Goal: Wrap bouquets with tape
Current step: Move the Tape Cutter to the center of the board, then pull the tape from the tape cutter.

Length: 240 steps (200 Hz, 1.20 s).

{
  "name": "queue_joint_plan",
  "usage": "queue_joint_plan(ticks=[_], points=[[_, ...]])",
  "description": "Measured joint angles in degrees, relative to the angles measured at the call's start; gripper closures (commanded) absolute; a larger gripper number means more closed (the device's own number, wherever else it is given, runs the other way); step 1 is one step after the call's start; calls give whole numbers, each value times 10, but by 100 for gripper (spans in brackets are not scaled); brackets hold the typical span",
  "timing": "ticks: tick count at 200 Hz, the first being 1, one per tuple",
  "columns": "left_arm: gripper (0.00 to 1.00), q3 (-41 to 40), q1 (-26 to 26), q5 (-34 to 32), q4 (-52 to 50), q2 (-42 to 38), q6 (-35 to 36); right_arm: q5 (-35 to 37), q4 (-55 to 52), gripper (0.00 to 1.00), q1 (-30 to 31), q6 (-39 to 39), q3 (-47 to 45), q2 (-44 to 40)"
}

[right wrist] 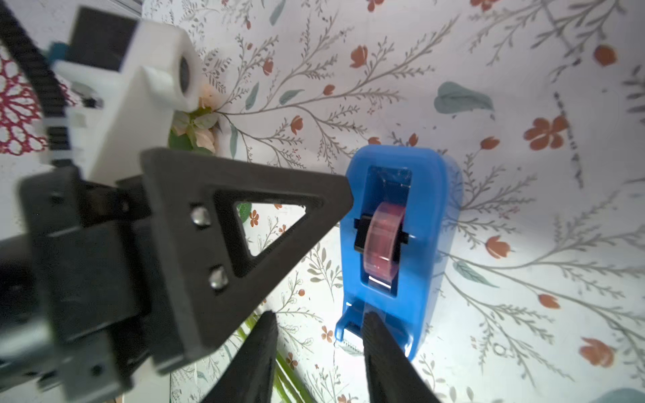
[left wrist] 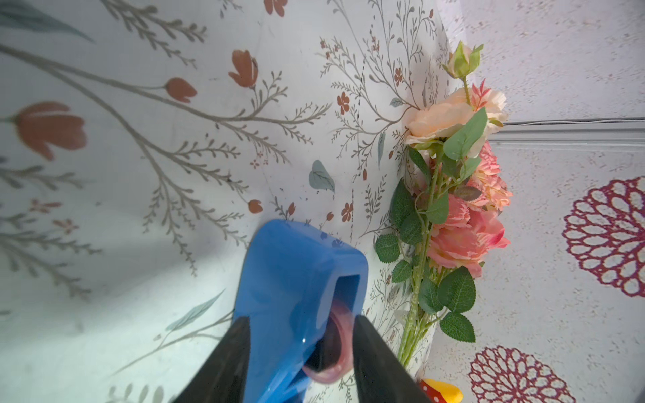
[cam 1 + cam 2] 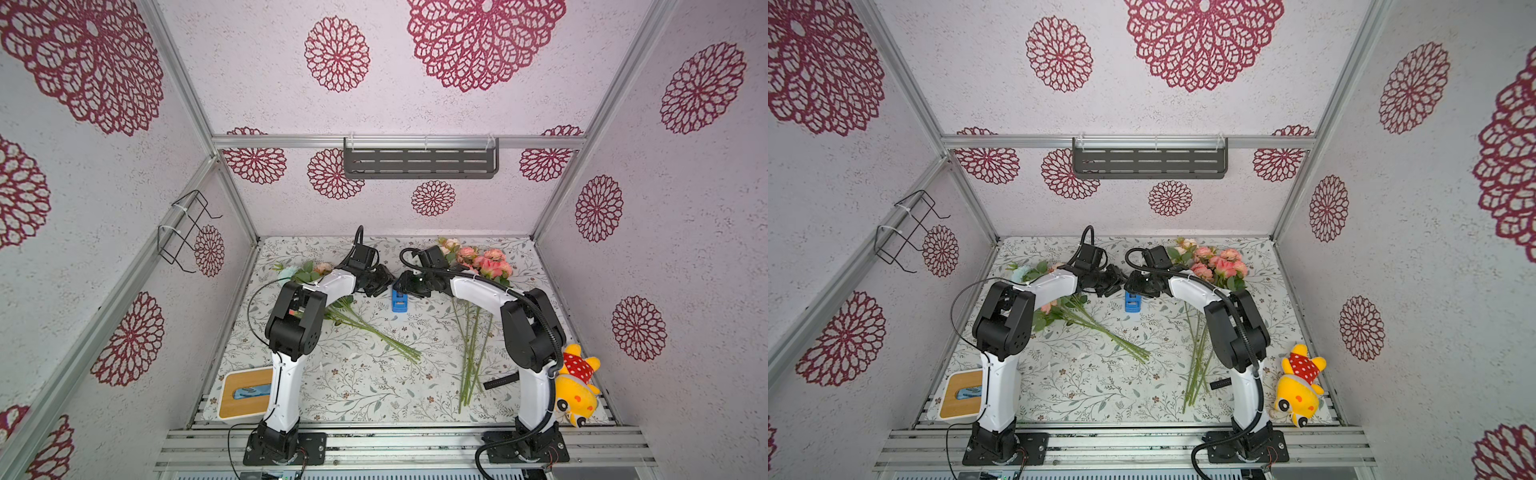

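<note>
In both top views, the blue tape [image 3: 400,302] stands mid-counter [image 3: 374,386] between two bouquets [image 3: 484,266], with the left tool [image 3: 379,286] and right tool [image 3: 406,284] meeting over it.

Left wrist view: the left tool [image 2: 302,319] straddles the tape [image 2: 296,279]; I cannot tell whether it presses.

Right wrist view: the right tool [image 1: 319,315] is spread apart at the tape's [image 1: 429,226] low end, holding nothing.

Table [image 3: 353,395] holds bouquets [image 3: 374,336], tape [image 3: 400,301], watch [image 3: 500,380], toy [image 3: 575,386], box [image 3: 245,392].
</note>
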Motion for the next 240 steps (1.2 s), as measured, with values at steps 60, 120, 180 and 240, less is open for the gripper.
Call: queue_joint_plan(ticks=[60, 120, 180, 240], points=[[57, -87, -1, 24, 63, -47, -23, 4, -1, 65, -16, -36, -47, -18], [63, -121, -1, 68, 138, -48, -30, 2, 24, 70, -25, -45, -78, -17], [66, -134, -1, 77, 165, -48, -34, -14, 60, 76, -29, -49, -89, 5], [66, -162, -2, 82, 190, -49, -38, -13, 71, 78, -29, -50, -96, 13]])
